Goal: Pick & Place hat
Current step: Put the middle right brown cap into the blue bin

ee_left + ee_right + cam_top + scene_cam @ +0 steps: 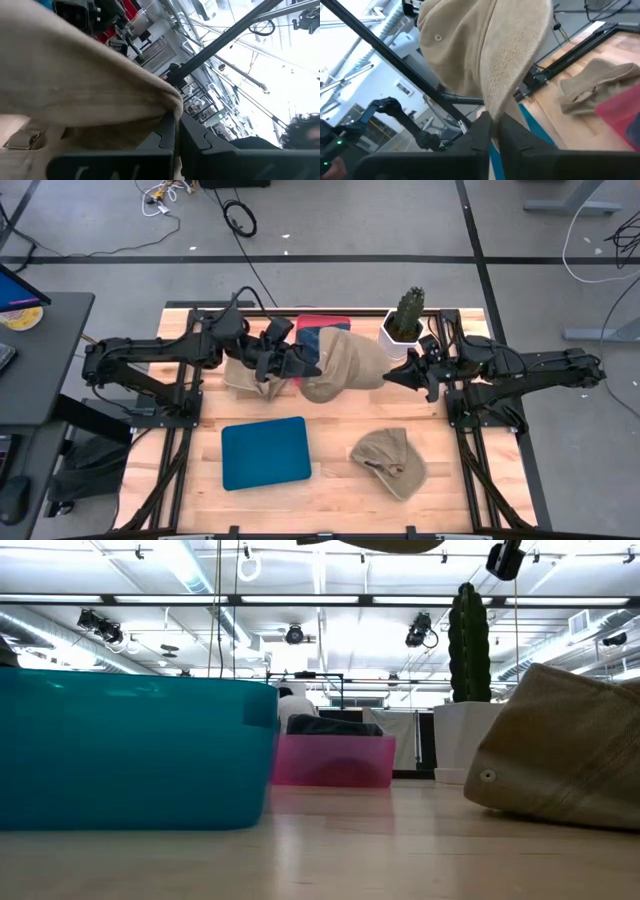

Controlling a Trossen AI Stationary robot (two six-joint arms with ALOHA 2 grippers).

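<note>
Left gripper [300, 366]: it is above the middle of the bench, near the far edge. Its two dark fingers [165, 142] are pinched tight on one end of the held hat.
Held hat [342, 365]: it hangs in the air between the two grippers. Its long way runs from left to right across the bench. It is soft tan cloth, stretched and folded. The right wrist view shows a small button on its round top and a woven look on the cloth.
Right gripper [395, 375]: it is right of the middle, by the cactus pot. Its fingers [480, 132] are starting to open at the hat's other end.
Second hat [390, 461]: tan and crumpled, it lies flat near the front right corner.
Third hat [243, 380]: tan, it lies under the left arm.
Teal box [265, 452]: a smooth, flat-sided box at the front edge. In the low view it looks like a see-through tub.
Pink box [333, 760]: it sits at the far edge. The low view shows it is see-through.
Cactus [409, 311]: tall, green and bumpy, in a white pot near the far right corner.
</note>
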